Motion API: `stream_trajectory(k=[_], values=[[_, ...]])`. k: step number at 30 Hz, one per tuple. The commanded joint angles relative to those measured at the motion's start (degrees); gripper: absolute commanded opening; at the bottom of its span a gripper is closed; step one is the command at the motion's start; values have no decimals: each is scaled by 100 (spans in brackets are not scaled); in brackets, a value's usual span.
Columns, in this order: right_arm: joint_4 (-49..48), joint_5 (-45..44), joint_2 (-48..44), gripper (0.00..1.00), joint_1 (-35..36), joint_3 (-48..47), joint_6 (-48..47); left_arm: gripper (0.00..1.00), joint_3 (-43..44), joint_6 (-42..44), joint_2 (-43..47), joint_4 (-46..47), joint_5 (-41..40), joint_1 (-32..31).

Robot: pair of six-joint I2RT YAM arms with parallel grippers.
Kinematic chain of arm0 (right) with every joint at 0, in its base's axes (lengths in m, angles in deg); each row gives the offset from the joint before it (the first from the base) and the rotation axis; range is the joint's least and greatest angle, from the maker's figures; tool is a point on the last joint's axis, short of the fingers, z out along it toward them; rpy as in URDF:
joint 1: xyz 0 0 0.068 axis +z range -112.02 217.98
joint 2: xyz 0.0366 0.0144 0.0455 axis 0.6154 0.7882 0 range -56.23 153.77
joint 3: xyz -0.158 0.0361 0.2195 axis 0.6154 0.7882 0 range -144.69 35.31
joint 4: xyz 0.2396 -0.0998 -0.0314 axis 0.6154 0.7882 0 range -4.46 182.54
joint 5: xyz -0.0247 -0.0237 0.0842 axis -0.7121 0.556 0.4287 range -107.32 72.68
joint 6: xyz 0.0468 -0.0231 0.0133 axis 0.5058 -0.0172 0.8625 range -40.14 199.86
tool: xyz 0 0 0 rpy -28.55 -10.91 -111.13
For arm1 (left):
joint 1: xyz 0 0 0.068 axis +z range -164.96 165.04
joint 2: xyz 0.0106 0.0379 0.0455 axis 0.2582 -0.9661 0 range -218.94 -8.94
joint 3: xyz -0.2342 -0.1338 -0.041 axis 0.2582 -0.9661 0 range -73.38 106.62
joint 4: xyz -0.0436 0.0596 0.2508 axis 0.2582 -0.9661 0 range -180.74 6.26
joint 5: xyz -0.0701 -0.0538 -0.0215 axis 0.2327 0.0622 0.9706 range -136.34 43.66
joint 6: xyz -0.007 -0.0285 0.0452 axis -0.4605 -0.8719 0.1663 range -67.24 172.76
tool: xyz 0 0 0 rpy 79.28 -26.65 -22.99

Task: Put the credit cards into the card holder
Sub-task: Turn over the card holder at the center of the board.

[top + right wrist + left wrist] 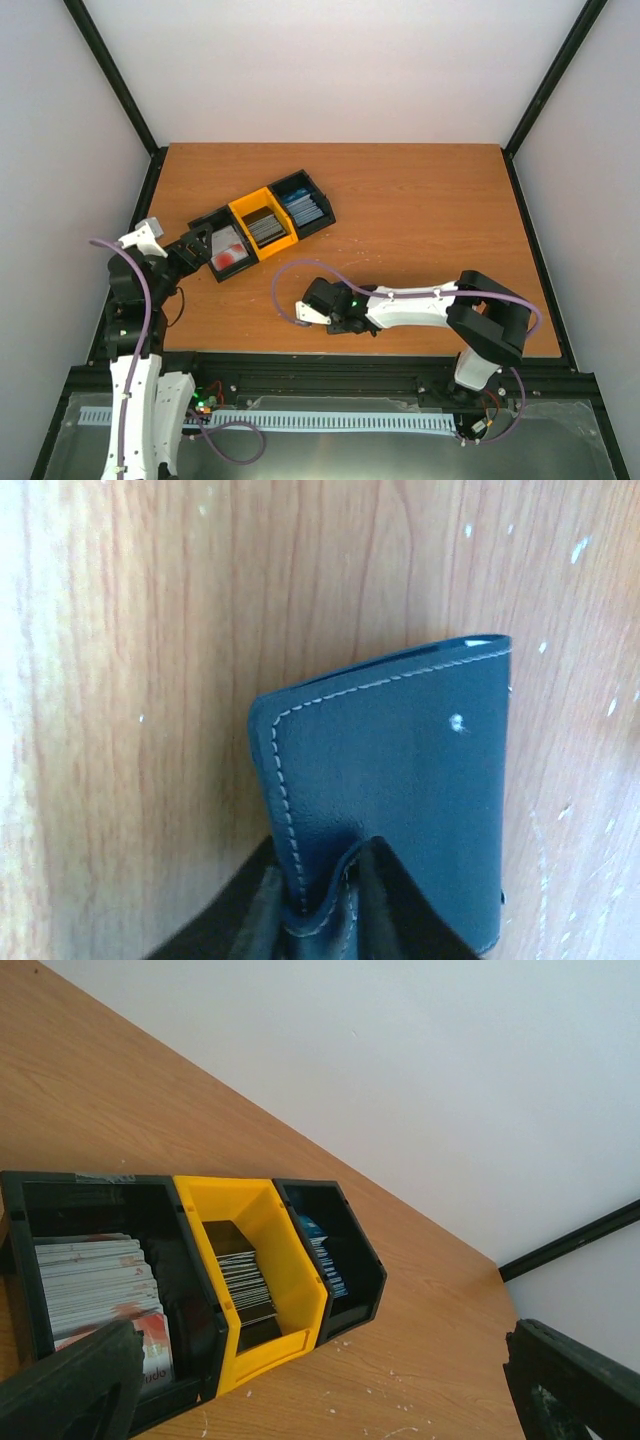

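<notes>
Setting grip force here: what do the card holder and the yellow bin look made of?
Card holder: navy leather or imitation, I cannot tell which; fine grain, matte, pale stitching along its edge. Yellow bin: rigid moulded plastic, smooth, slightly glossy walls.

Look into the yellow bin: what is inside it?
A stack of thin dark cards stands on edge inside the yellow bin. The stack covers whatever lies beneath it, and the cards' faces cannot be seen.
</notes>
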State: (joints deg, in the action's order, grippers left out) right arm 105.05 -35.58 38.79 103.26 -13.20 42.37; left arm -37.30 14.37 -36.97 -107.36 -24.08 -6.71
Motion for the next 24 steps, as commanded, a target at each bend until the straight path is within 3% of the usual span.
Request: stream_trajectory(k=[1, 7, 11, 14, 17, 22, 24], values=[[270, 565, 60, 13, -29, -271, 142, 100, 248, 175, 8, 46, -15, 18], [883, 1870, -223, 3, -564, -911, 795, 100, 190, 201, -29, 42, 77, 15], [1403, 3485, -258, 3, -1264, -1532, 1533, 100, 132, 445, -106, 267, 731, 16], [1514, 4656, -132, 3, -1826, -1877, 2640, 100, 33, 652, -196, 422, 1215, 11], [996, 5616, -74, 3, -2325, -1756, 3907, 100, -77, 568, -297, 454, 1279, 9], [-1279, 6902, -227, 3, -2853, -604, 6306, 100, -538, 96, -433, 965, 1769, -16], [-1776, 7143, -120, 3, -2976, -350, 6994, 100, -736, -76, -541, 1104, 1912, -99]])
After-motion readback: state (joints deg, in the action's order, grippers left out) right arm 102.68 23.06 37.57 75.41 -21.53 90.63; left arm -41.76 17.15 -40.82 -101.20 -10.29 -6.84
